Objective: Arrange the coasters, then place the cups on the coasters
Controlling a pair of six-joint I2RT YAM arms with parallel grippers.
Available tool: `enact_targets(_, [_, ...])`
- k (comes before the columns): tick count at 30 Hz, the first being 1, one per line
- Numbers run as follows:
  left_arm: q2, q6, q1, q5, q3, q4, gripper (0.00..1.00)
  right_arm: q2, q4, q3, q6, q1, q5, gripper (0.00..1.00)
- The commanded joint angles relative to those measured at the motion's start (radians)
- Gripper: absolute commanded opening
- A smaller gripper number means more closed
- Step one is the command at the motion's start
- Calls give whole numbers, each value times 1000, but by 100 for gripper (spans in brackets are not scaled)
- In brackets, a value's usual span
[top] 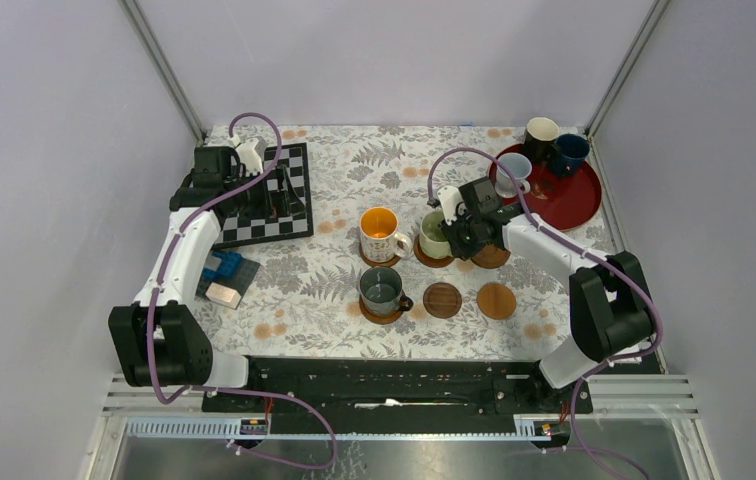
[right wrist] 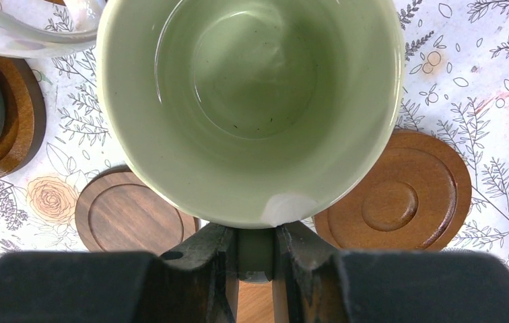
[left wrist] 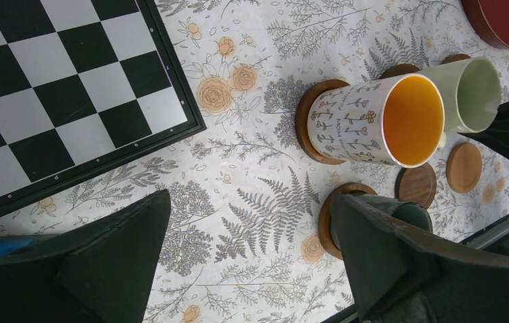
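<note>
Setting the pale green cup (right wrist: 252, 101) on its coaster (top: 424, 259), your right claw (right wrist: 256, 250) pinches the handle (right wrist: 256, 264); release once seated.

Handle of pale green mug (right wrist: 252, 101) mostly out of sight inside right hand (right wrist: 255, 239); red tray (left wrist: 507, 20) half off-frame.

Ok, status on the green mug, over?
Right jaws shut on green mug, over its coaster. Left jaws open above chessboard. Orange mug close beside; three mugs on red tray.
</note>
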Motion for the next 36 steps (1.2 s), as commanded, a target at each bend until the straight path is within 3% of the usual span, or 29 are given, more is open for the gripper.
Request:
enact_targets(1, [-36,-10,4,19,19,49,99,-3,82,15,1,12,11,0])
enact_targets(20, [-24,-19,4,18,24,54,99,6,55,6,-6,15,-22,17])
enact_targets(36, [-23,-16,5,20,23,54,99,-36,-11,46,-5,15,-37,66])
